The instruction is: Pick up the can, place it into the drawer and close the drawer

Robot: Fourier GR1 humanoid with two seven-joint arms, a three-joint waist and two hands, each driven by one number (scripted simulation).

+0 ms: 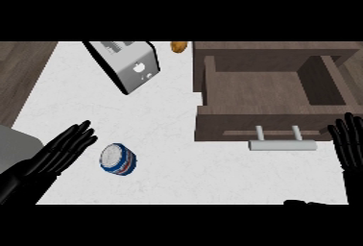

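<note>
Fingers (77, 138) of the left hand (51, 161) are straight and hold nothing, just beside the can (117, 159), which sits on the white table (170, 125) at about 8 o'clock, so the pick-up is not yet done. The drawer (269, 89) stands open at 2 o'clock, so placing the can and pushing it shut both remain. The right hand (349, 144) rests open at 3 o'clock, near the drawer's handle (281, 144).

silver toaster (127, 65) (tilted), small orange item (178, 46) behind
</note>
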